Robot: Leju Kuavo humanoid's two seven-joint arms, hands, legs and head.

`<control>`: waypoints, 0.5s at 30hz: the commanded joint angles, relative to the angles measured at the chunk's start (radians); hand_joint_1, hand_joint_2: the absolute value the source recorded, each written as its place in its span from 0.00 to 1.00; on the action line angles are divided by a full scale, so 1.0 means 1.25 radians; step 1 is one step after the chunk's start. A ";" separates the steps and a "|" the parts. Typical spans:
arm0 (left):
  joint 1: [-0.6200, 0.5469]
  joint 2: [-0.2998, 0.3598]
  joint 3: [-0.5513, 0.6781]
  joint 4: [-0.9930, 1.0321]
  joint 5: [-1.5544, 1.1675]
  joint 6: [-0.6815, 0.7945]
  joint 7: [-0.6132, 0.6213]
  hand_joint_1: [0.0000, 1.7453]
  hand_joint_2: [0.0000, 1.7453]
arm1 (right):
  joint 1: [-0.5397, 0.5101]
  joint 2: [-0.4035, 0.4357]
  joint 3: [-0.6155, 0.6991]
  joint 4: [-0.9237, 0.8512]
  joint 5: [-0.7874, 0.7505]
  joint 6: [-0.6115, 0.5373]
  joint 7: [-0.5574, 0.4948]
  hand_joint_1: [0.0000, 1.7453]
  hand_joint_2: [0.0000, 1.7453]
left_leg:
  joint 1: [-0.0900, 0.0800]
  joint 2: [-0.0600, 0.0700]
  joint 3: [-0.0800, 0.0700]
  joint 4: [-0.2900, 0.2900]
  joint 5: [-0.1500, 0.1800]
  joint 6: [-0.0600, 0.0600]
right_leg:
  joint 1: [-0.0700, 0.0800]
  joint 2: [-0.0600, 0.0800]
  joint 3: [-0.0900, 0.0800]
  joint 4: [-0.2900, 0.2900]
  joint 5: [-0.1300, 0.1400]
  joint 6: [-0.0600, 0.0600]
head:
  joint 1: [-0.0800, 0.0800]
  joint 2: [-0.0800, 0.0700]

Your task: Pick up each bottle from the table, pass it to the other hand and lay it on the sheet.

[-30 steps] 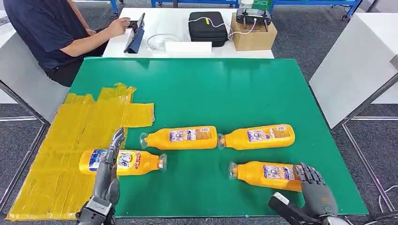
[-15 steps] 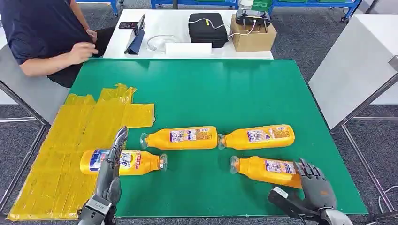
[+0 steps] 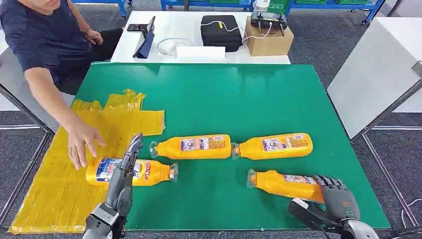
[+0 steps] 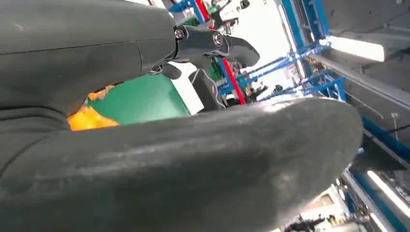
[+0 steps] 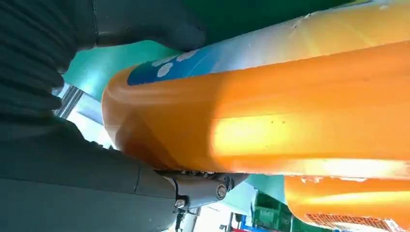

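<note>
**Orange bottle gripped at near right**

Yellow sheet (image 3: 59,164) at left, carrying one bottle (image 3: 130,172) under the left hand (image 3: 124,174), fingers extended, holding nothing. Right hand (image 3: 334,199) wrapped around the near-right bottle (image 3: 284,183), long axis left-right, cap pointing left toward the left hand.

A person (image 3: 47,35) in a dark blue shirt leans in beside the green table (image 3: 239,99), one hand (image 3: 82,142) reaching down. Behind it, a white table (image 3: 164,27) carries a black case (image 3: 220,31), a cardboard box (image 3: 268,39), a phone (image 3: 135,27) and a white cable (image 3: 169,46).
</note>
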 commanded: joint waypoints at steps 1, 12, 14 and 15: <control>-0.028 -0.020 0.016 0.050 0.018 -0.031 0.002 0.00 0.00 | 0.073 -0.002 0.058 0.113 -0.015 0.041 0.017 1.00 1.00 | 0.001 -0.005 0.002 -0.002 0.001 0.000 | 0.001 -0.006 0.004 -0.003 0.000 -0.001 | 0.000 0.000; 0.048 -0.264 0.321 0.112 0.146 -0.555 0.002 0.00 1.00 | 0.037 0.256 0.056 -0.176 -0.186 -0.221 -0.210 1.00 1.00 | 0.002 0.006 0.002 -0.003 -0.001 0.000 | 0.001 0.005 0.005 -0.004 0.002 -0.002 | 0.000 0.000; 0.057 -0.280 0.284 0.071 0.090 -0.476 0.002 0.00 1.00 | 0.028 0.279 0.087 -0.178 -0.172 -0.270 -0.209 1.00 1.00 | 0.002 0.007 -0.004 -0.001 0.000 0.000 | 0.001 0.006 0.007 -0.001 0.004 -0.001 | -0.001 0.000; 0.053 -0.280 0.255 0.077 0.088 -0.455 0.002 0.00 1.00 | 0.020 0.294 0.114 -0.170 -0.134 -0.308 -0.201 1.00 1.00 | 0.002 0.010 -0.004 -0.002 0.000 0.000 | 0.002 0.008 0.005 -0.001 0.005 -0.003 | -0.001 0.000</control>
